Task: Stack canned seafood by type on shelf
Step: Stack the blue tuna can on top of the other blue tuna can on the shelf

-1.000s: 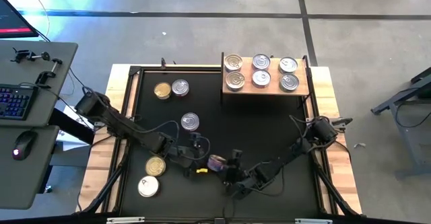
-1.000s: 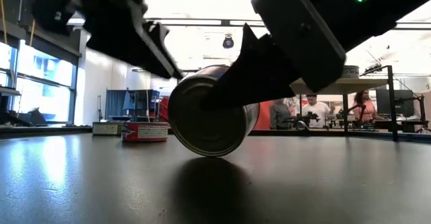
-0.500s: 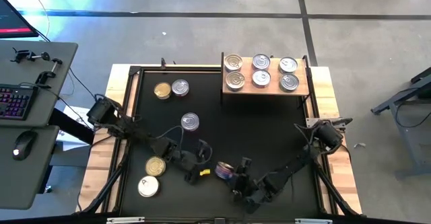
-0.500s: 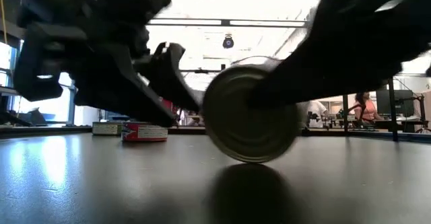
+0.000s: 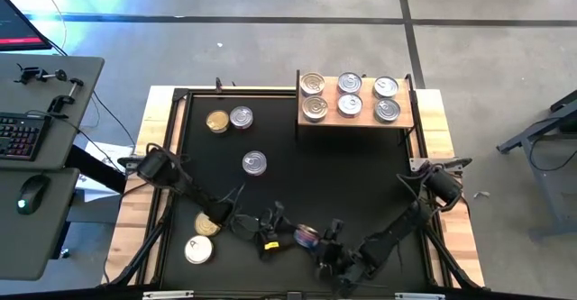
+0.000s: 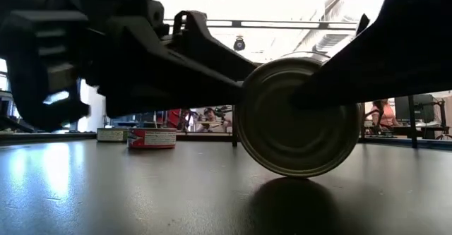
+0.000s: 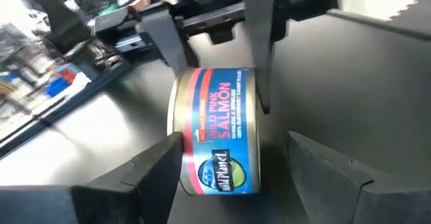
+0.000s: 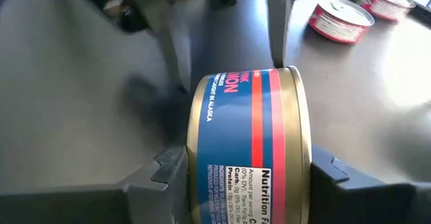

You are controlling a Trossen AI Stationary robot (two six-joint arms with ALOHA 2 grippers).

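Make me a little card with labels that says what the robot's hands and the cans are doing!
held can: salmon tin, on its edge, low over the table
right hand: shut on the salmon tin
left hand: open, fingers either side of the tin, not gripping
shelf: six silver-topped tins
loose on table: five tins, silver and gold tops

Bright ceiling strip lights and pale windows behind the desk point(image 6: 106, 193) burn out the low view's background, leaving the arms as dark, soft-edged silhouettes and laying a shadow and a faint sheen on the glossy black top under the tin point(image 6: 300, 118). From above the light is even and flat (a blue glow falls on the floor at the upper left corner). Both wrist views are soft, with near fingers point(image 8: 158, 183) blurred and pale glare streaking the desk.
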